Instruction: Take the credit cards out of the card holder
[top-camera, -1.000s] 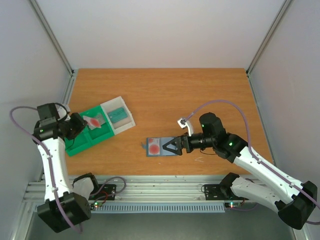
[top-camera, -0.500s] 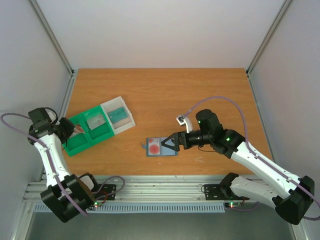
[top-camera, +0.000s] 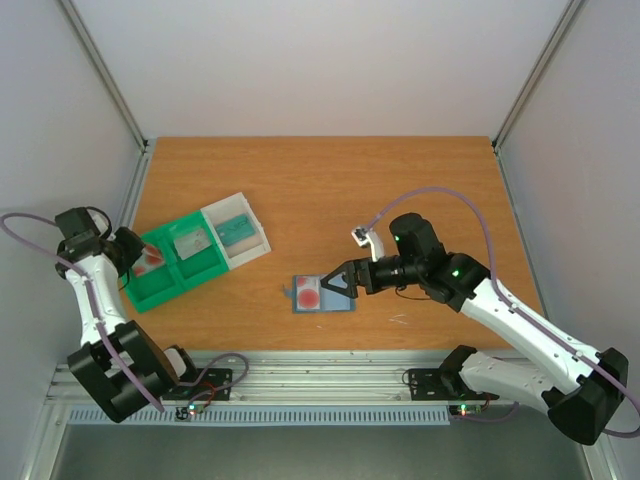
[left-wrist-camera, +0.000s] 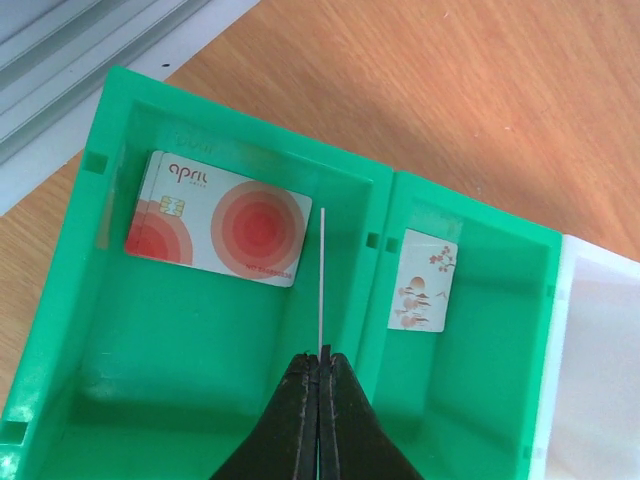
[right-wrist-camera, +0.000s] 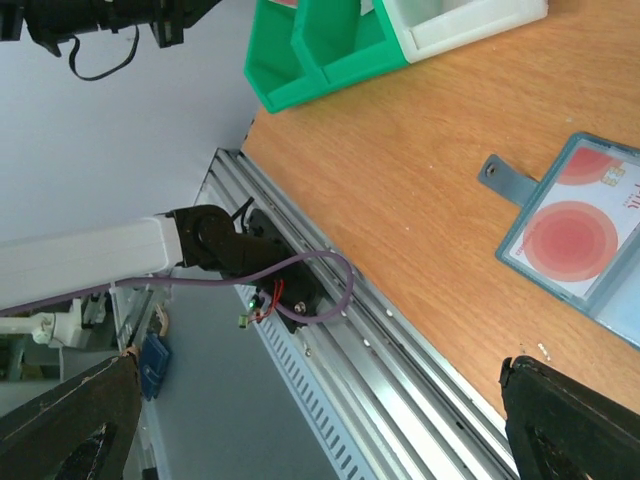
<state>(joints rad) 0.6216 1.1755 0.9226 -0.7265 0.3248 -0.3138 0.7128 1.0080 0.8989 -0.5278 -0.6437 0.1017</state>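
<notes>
Back goes the left arm toward 9 o'clock. A second ago the left gripper (top-camera: 143, 258) sat over the middle of the green tray (top-camera: 160, 292); now it hangs at the tray's 9 o'clock end. It is pressed together, pinching a thin card (left-wrist-camera: 322, 280) that the wrist view shows only edge-on, so its face can't be read. Below it, flat in the tray's end compartment, lies a white card (left-wrist-camera: 220, 232) with red circles. The next compartment toward 3 o'clock holds a small flower-printed card (left-wrist-camera: 422, 280). Butted against the green tray's 2 o'clock side is the whitish tray (top-camera: 222, 202), with a teal card (top-camera: 237, 229) lying in it.

Across to the desk (top-camera: 400, 190), toward its 6 o'clock edge: the card holder (top-camera: 345, 304) lies open and flat. A red-circle card (top-camera: 309, 295) shows in its 9 o'clock half, and only the holder's empty half shows beside it in the right wrist view. The right gripper (top-camera: 330, 283) has hardly moved and hangs over the holder's 3 o'clock half. Its fingers (right-wrist-camera: 70, 420) are spread wide apart with nothing between them. Neither tip touches the holder.
</notes>
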